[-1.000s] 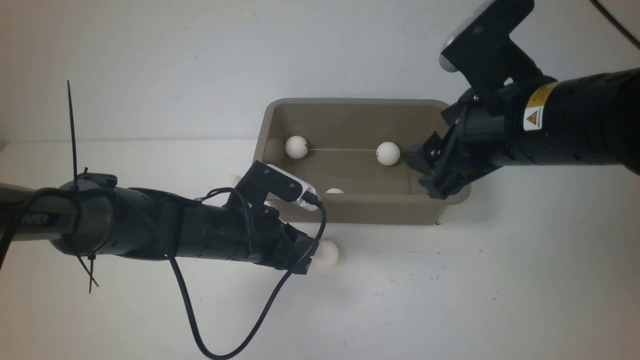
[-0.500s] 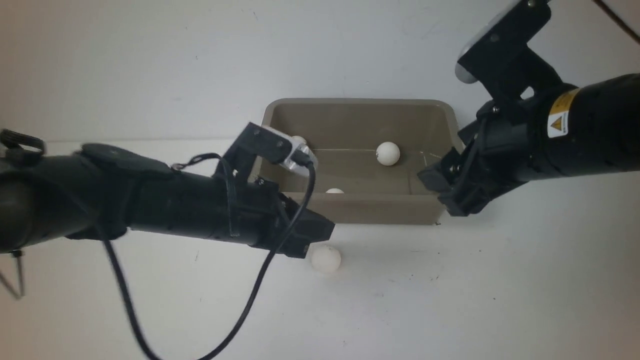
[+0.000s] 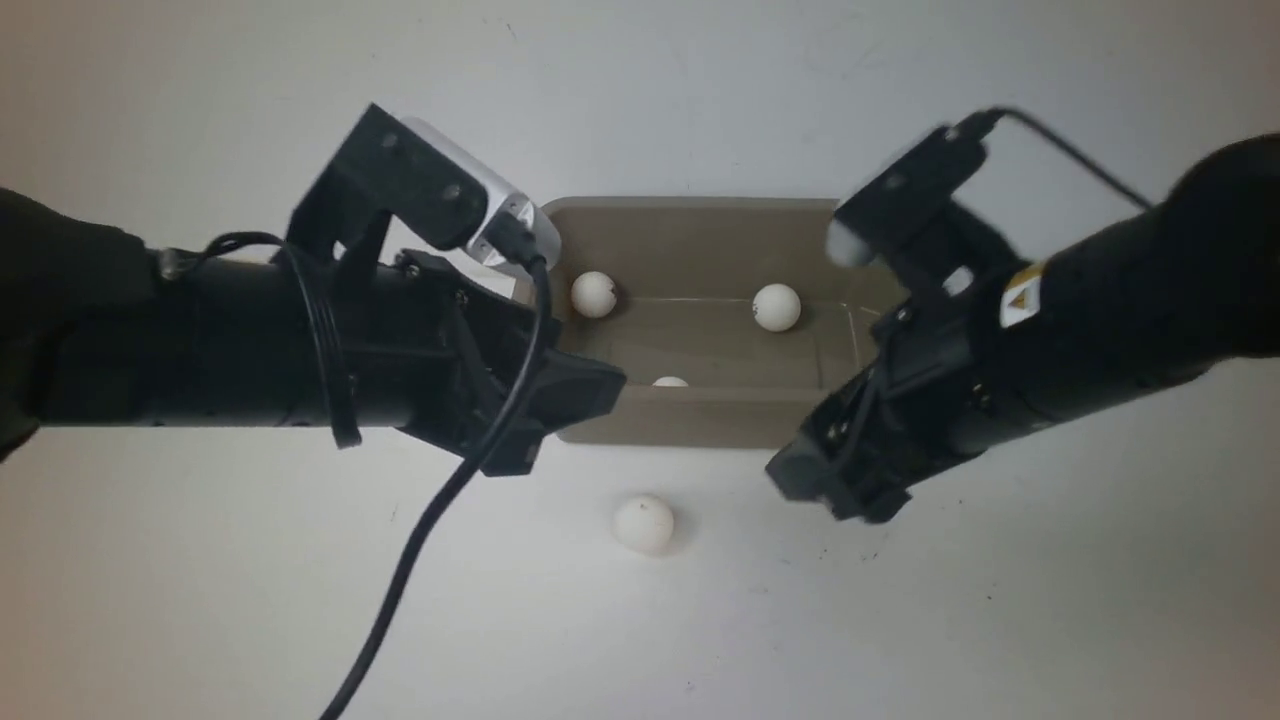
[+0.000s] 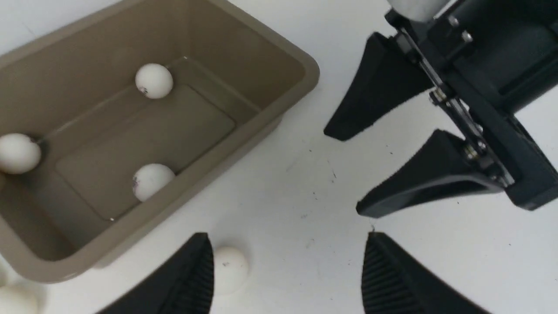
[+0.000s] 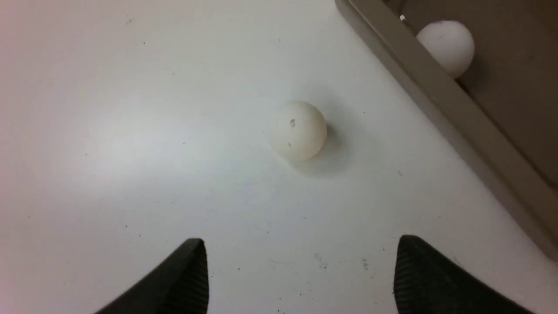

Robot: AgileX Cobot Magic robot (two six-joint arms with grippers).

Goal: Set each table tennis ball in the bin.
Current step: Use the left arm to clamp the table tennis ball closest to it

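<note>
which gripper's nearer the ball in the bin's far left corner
Left. The left gripper is at the bin's near left corner, close to the ball; the right gripper sits off its near right corner.

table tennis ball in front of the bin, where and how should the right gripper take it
Across its middle, from straight above. The table tennis ball is a smooth sphere lying free on the table, apart from the bin; the open right gripper should straddle it, jaws closing at its widest girth.

Three balls (image 3: 776,306) in bin (image 3: 700,428); one ball (image 3: 643,524) on table (image 3: 950,620) just before bin's near wall.
</note>
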